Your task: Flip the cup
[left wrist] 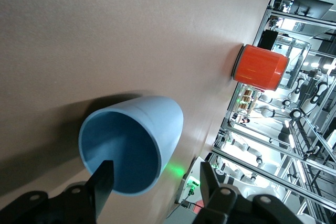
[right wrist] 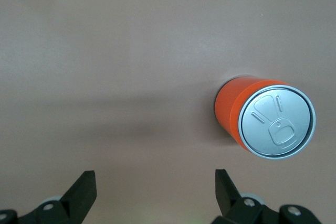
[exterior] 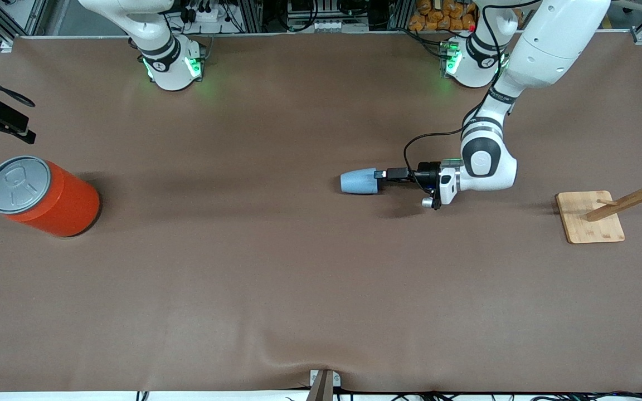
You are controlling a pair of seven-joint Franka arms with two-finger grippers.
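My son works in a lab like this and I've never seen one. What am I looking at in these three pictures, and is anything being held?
Two white robot arms stand at a brown table. One picture looks down from a high camera facing them; the other two come from cameras on each arm's wrist.

A small light-blue cup lies on its side mid-table. The left gripper reaches in low at the cup's open mouth, one finger inside and the other finger outside, jaws not yet clamped on the rim, so nothing is firmly held.

The right gripper waits open above the table near the orange can with a grey lid, at the right arm's end. A wooden peg rack stands at the left arm's end.
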